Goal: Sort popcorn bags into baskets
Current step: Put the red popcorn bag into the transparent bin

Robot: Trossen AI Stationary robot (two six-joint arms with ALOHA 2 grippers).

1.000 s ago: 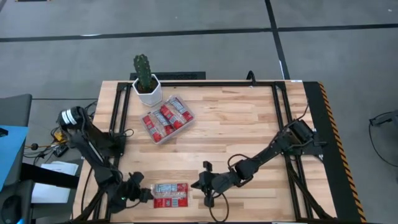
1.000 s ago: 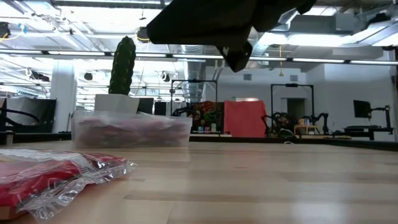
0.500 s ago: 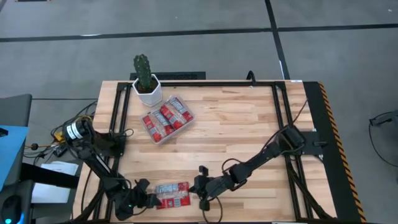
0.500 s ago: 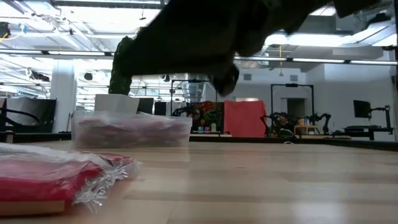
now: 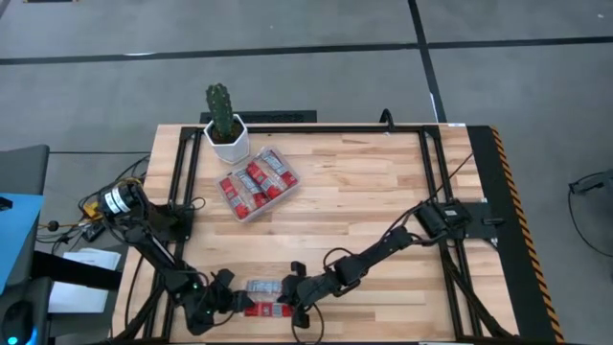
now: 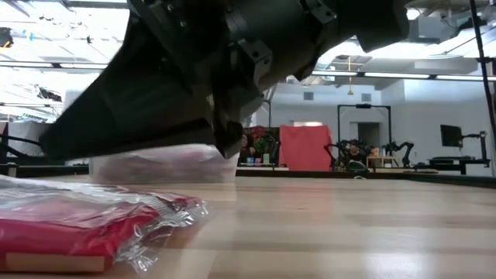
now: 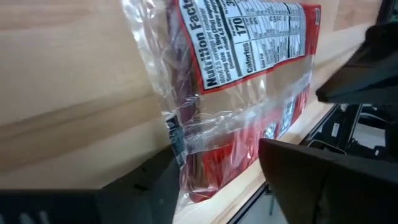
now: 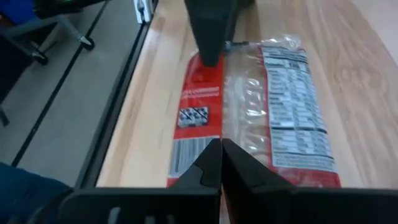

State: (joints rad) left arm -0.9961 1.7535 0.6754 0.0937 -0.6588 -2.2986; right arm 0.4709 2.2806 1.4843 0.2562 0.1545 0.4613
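While the popcorn bags (image 5: 262, 296) at the desk's (image 5: 364, 192) six o'clock edge are being straddled by the parted left end effector (image 5: 233, 293) and crowded by the closed right end effector (image 5: 284, 291), they are lying flat on the table.

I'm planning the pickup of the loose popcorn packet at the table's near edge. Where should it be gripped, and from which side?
Probably the crinkled clear wrap end of the popcorn packet, approached from the left, where the left pincer already flanks it. The packet lies flat on the table, so only that protruding seam offers a thin edge; the right pincer crowds the opposite end.
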